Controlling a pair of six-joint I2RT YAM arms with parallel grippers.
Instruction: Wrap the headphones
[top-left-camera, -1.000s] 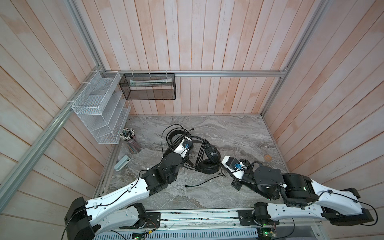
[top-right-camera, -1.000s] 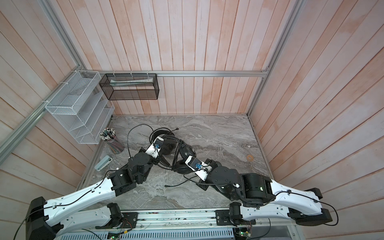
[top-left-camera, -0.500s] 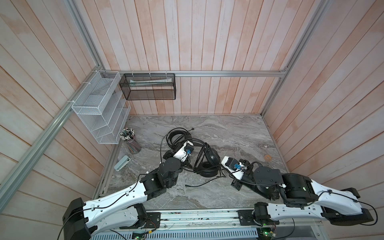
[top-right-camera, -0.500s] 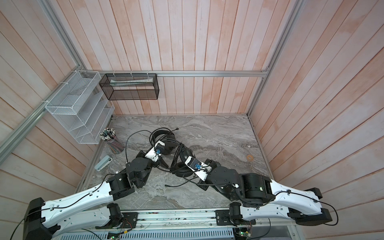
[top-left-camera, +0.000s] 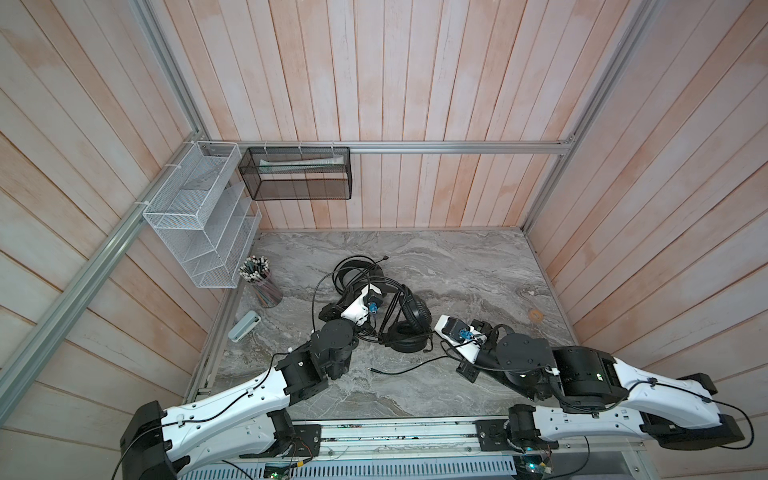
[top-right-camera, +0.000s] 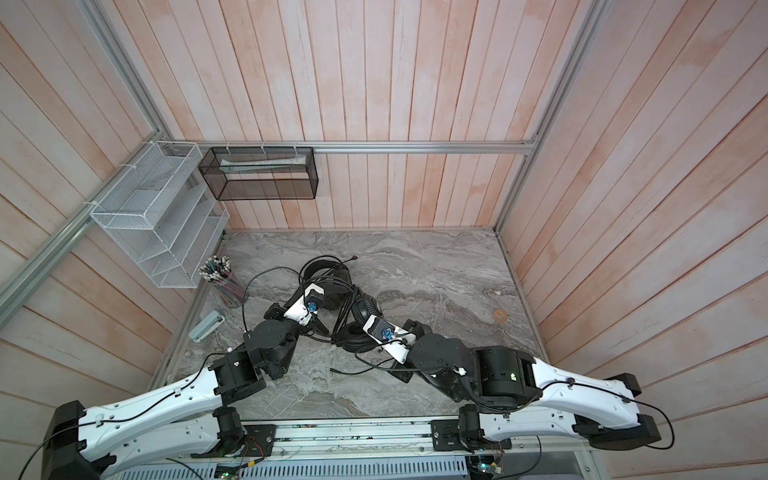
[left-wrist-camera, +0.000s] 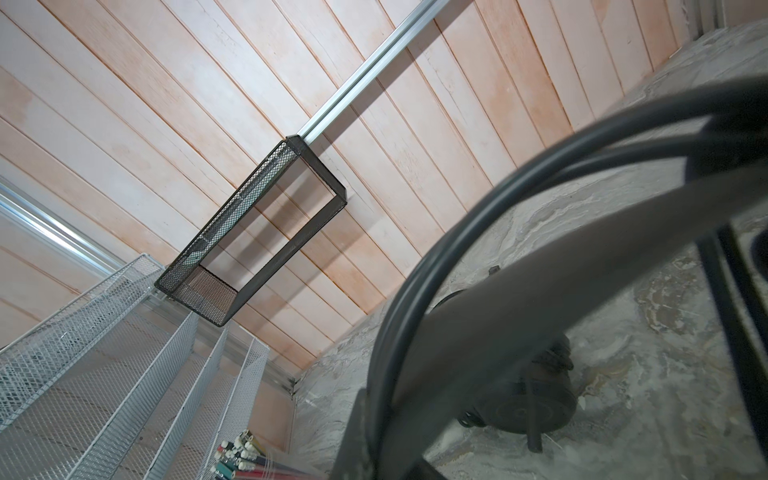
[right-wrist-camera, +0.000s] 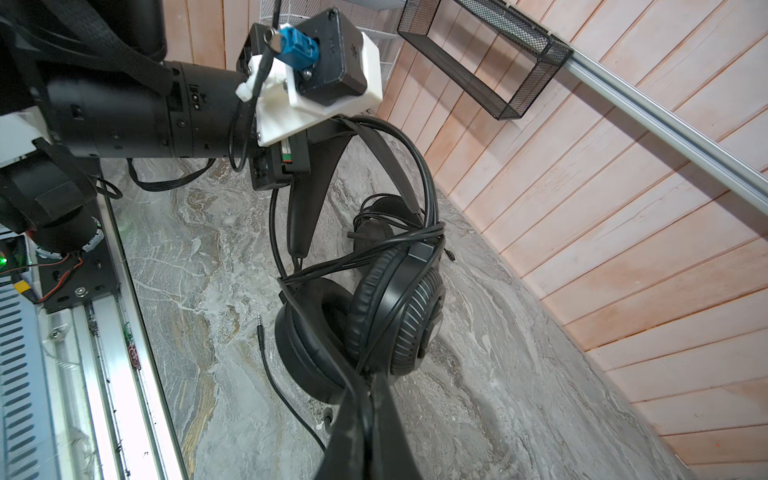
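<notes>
Here both arms (top-left-camera: 232, 407) lean in low, left jaws clamping the headband (right-wrist-camera: 313, 195), right jaws pinching cable (right-wrist-camera: 432, 187).

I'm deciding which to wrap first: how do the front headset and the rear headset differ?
The front headset's headband is held up by the left gripper; the rear headset rests on the table. The front headset's cups have ribbed grille backs; the rear headset's visible cup looks smooth. Both are black, over-ear and wired.
</notes>
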